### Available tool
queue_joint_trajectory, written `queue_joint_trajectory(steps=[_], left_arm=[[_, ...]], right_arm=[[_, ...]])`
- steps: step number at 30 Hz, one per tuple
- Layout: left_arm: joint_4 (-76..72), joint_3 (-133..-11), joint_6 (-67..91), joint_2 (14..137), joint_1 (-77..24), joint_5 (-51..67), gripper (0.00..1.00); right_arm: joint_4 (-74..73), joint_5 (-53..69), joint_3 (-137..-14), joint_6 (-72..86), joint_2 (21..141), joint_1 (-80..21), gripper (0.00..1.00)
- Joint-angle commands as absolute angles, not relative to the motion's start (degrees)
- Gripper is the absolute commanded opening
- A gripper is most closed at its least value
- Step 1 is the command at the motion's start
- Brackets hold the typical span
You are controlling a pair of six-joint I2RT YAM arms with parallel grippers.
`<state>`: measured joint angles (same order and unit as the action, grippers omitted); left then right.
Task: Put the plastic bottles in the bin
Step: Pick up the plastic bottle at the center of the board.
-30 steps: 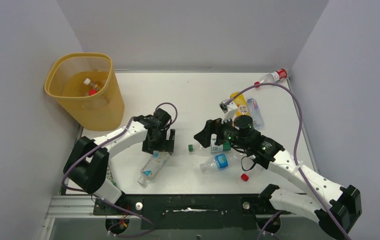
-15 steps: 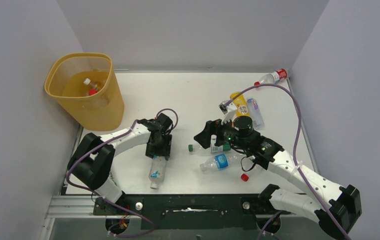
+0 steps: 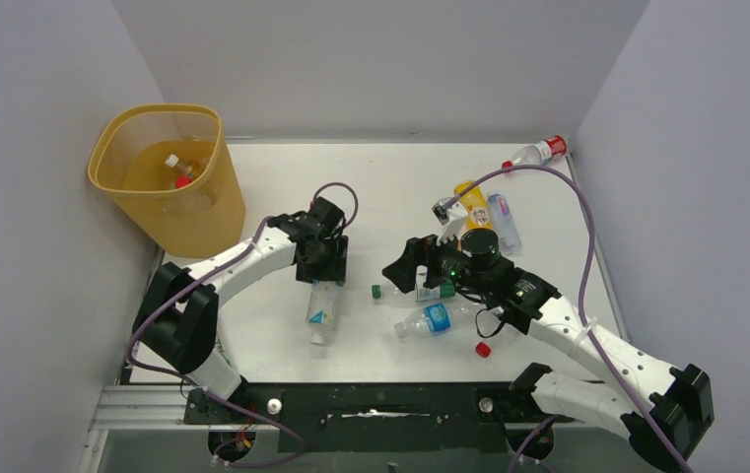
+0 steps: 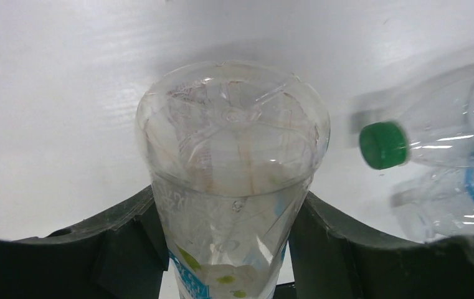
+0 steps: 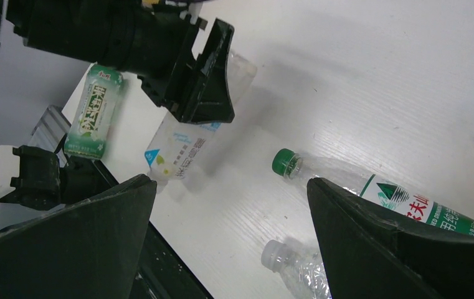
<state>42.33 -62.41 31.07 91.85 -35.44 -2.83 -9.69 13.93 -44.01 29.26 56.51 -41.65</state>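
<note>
One bottle (image 3: 538, 152) at far table (image 3: 390, 187) edge

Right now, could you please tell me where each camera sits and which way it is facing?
Top external: fixed above and behind the arms, looking down on the white table and yellow-orange mesh plastic bin; both arms show.
Left wrist: on the left arm, looking along the left tool at the base of the clear, white-labelled plastic bottle it grips; its dark fingers show.
Right wrist: on the right arm, facing the left arm past the open right tool; both fingers show.
Shared: both wrist views show the green-capped clear bottle.
</note>
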Motion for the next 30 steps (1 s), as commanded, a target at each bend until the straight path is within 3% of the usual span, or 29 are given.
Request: queue_joint_trajectory(steps=[1,15,30], left_arm=[[43.3,-70.4,28.4,90.2,-32.5,-4.6,0.4],[49.7,-99.6,20.6,94.5,-19.9,-5.9,0.4],[53.2,-132.1,21.4,103.1,-13.1,-1.9,0.4]], right_arm=[[-6.4,14.2,-43.8,29.6,55.5,-41.5,0.98],[-6.6,13.3,-43.1,30.1,55.2,-41.9,0.98],[-5.6,13.5,-42.8,31.1,57.0,-42.7,0.98]])
